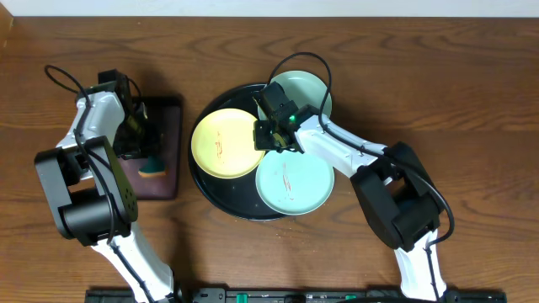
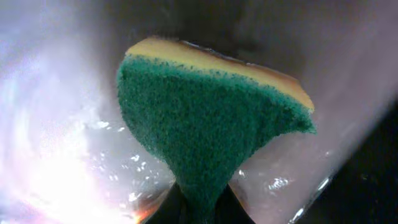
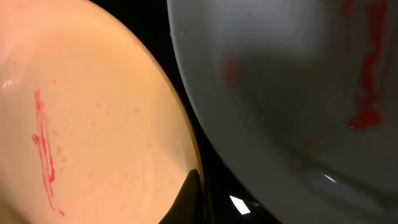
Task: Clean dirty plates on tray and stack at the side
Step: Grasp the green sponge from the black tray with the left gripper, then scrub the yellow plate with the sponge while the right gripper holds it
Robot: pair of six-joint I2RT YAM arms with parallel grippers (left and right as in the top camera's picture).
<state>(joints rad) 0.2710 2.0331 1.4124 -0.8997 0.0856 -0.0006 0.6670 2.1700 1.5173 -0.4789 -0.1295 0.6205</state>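
3 plates (image 1: 226, 143) crowd tray (image 1: 207, 190); left gripper (image 1: 143, 151) pinches sponge (image 2: 211, 124); right gripper (image 1: 268, 139) state unclear.

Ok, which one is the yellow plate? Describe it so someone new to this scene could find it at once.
Find the large round black tray in the middle of the wooden table. The yellow plate lies on its left side in the overhead view. It is the only yellow one: the two aqua plates beside it are pale blue-green.
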